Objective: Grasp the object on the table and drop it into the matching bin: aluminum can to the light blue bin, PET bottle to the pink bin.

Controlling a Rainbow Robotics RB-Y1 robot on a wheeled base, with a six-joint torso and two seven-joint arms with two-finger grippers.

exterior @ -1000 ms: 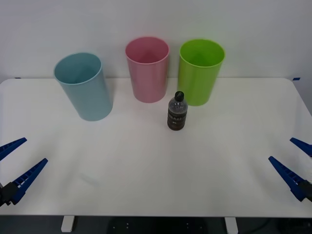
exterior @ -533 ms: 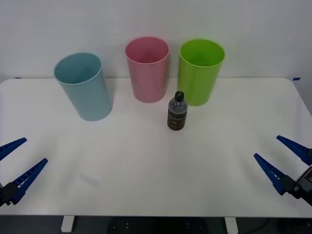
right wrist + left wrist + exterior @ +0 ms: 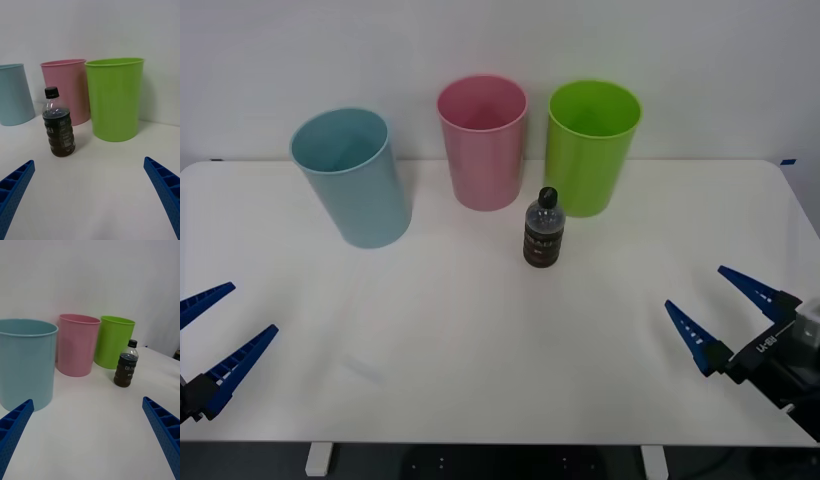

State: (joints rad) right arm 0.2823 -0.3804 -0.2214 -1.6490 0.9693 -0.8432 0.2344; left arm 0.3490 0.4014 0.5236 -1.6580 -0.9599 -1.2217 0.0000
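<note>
The PET bottle (image 3: 543, 231) (image 3: 59, 124) (image 3: 126, 365), small and clear with a black cap and dark label, stands upright on the white table (image 3: 480, 340), just in front of the gap between the pink bin (image 3: 482, 141) (image 3: 68, 90) (image 3: 78, 344) and a green bin. The light blue bin (image 3: 352, 176) (image 3: 13, 93) (image 3: 25, 362) stands to the left. My right gripper (image 3: 718, 308) is open above the table's right part, well short of the bottle. My left gripper (image 3: 218, 325) is open at the front left edge, with nothing between its fingers.
A lime green bin (image 3: 590, 146) (image 3: 115, 99) (image 3: 113, 341) stands right of the pink one, close behind the bottle. A white wall rises behind the bins. Bare tabletop spreads between the grippers and the bottle.
My right gripper has moved inward from the right edge toward the table's middle and farther over the table. The left gripper, bottle and bins have not moved.
</note>
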